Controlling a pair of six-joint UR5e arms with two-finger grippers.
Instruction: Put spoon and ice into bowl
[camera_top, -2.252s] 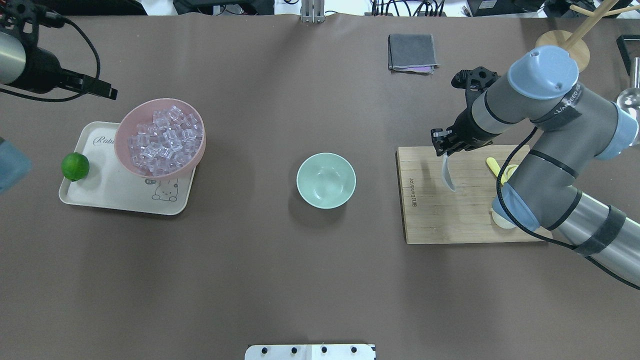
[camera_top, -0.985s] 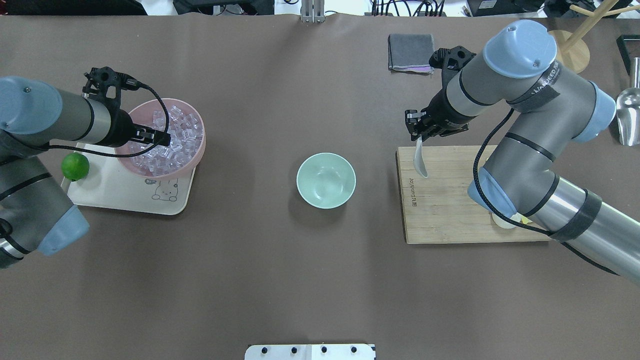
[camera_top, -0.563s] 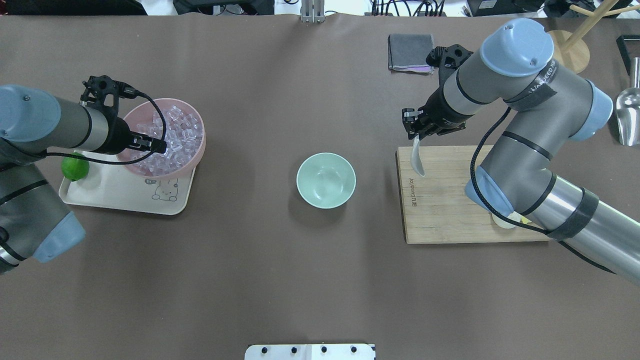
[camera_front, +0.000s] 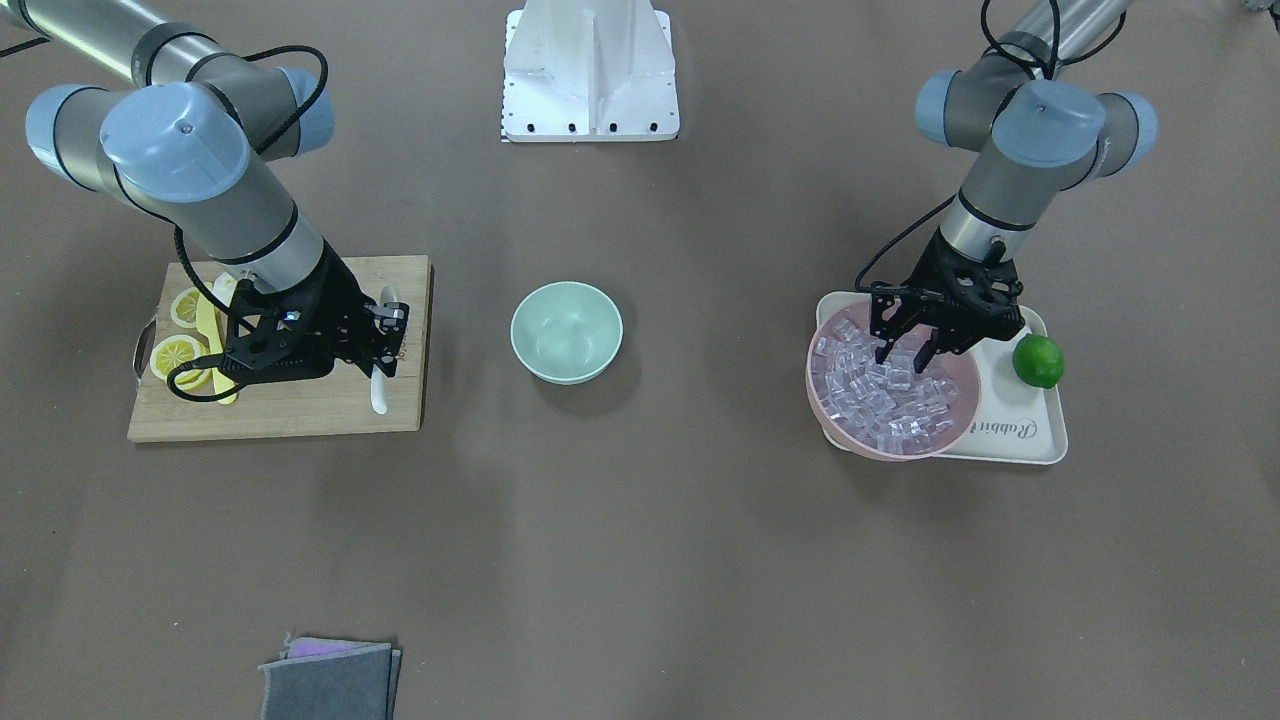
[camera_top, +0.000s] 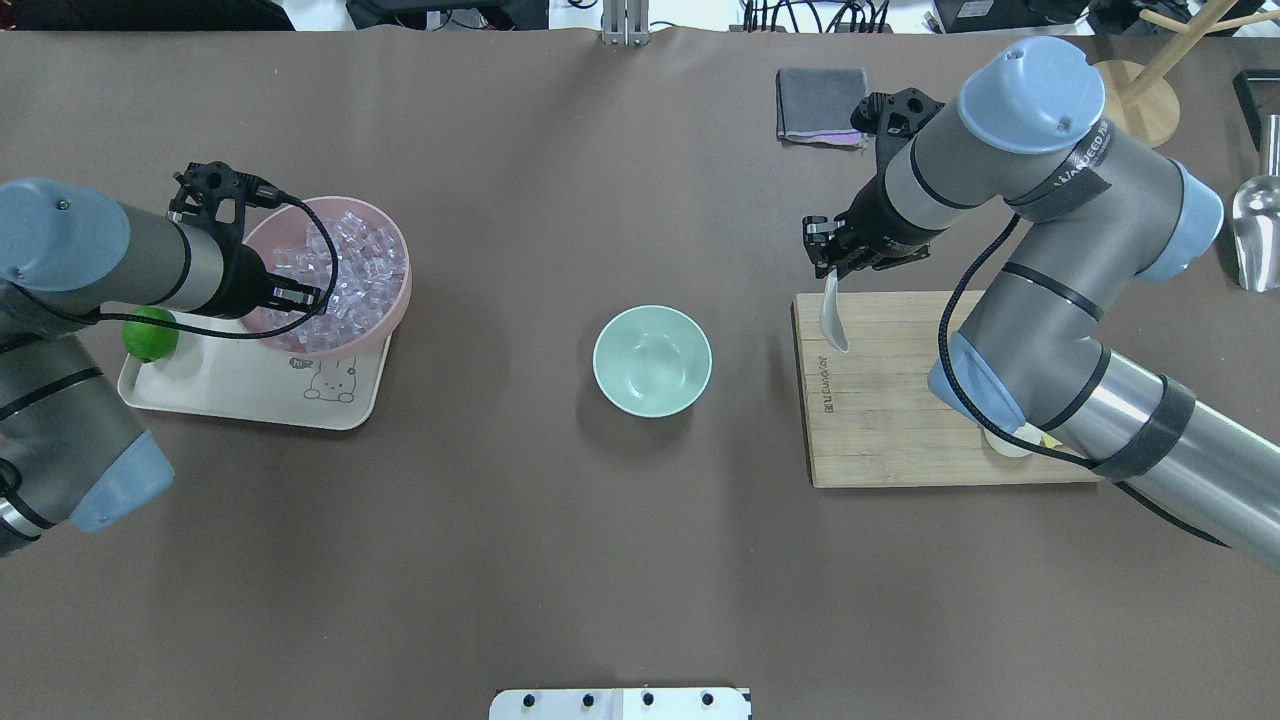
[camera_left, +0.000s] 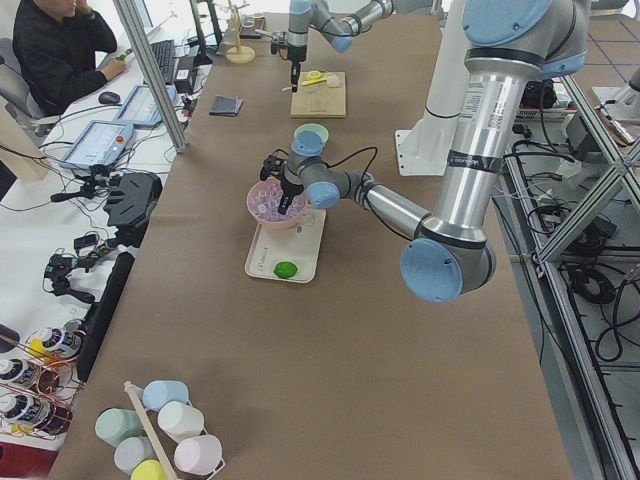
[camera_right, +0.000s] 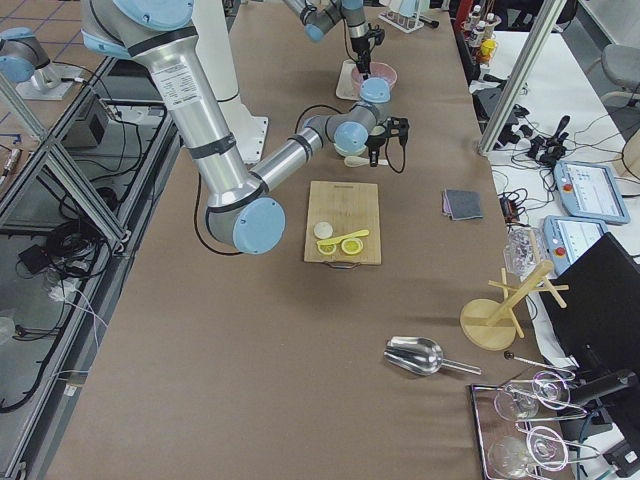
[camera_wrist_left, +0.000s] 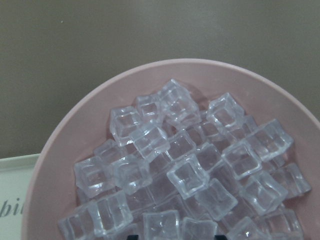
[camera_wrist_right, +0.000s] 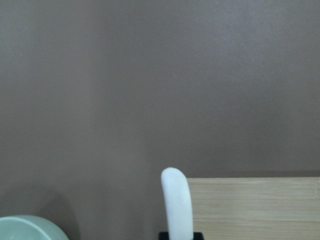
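The mint-green bowl (camera_top: 652, 360) stands empty at mid table and also shows in the front view (camera_front: 566, 330). My right gripper (camera_top: 826, 262) is shut on the handle of the white spoon (camera_top: 833, 322). The spoon hangs scoop down over the cutting board's edge nearest the bowl, and it also shows in the right wrist view (camera_wrist_right: 177, 205). My left gripper (camera_front: 905, 352) is half open and closing, with its fingers down in the heap of clear ice cubes (camera_wrist_left: 187, 175) in the pink bowl (camera_top: 398, 290). No cube is held.
The pink bowl sits on a cream tray (camera_top: 230, 385) beside a green lime (camera_top: 150, 335). The wooden cutting board (camera_top: 900, 430) carries lemon slices (camera_front: 178, 352) and a yellow knife (camera_front: 206, 318). A grey cloth (camera_top: 822, 105) and a metal scoop (camera_top: 1255, 235) lie at the far right.
My left arm has come in and moved over the pink bowl of ice. My right gripper has carried the spoon leftward to the board's bowl-side edge.
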